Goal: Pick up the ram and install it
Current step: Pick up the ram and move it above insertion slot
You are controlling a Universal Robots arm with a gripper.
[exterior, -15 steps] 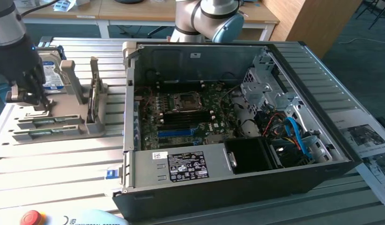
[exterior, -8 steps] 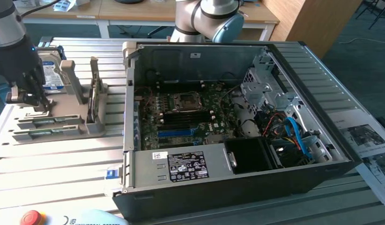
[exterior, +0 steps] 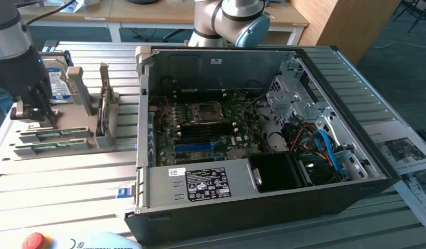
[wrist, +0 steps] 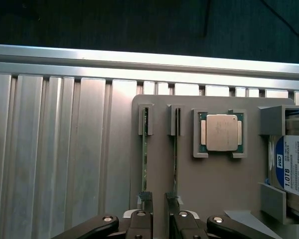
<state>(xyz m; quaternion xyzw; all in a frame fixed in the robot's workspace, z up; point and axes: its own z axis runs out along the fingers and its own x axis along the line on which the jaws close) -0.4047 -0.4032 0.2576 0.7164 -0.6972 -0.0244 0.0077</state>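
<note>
Exterior view first. Your gripper (exterior: 33,118) hangs at the exterior view's left, low over one end of the gray parts holder (exterior: 95,140), which sits on the slatted aluminum table (exterior: 61,187). Neither stick is out yet. The outer ram stick (exterior: 51,148) stands on edge in the slot by the holder's rim, and the inner ram stick (exterior: 55,134) is in the next slot, just beside it. The gripper is close to their ends, but you can't tell from this angle whether it touches either one. A hard drive (exterior: 57,83) stands upright in the holder behind the gripper. The open PC case (exterior: 379,171) is off to the exterior view's right, well apart from the holder, with the motherboard (exterior: 227,129) lying flat inside. There's also a red emergency stop button (exterior: 34,241) at the near edge.

Wrist view: the fingers are apart and clamped on nothing, and you can see bare holder (wrist: 214,189) in the gap between them. One fingertip (wrist: 145,198) lines up with the end of the outer ram stick (wrist: 145,149), and the other lines up with the inner ram stick (wrist: 176,149). You can't tell whether they touch. The CPU (wrist: 220,132) lies flat in its pocket beside the inner stick. The hard drive (wrist: 294,167), with its blue and white label, is on the far side of the CPU.
</note>
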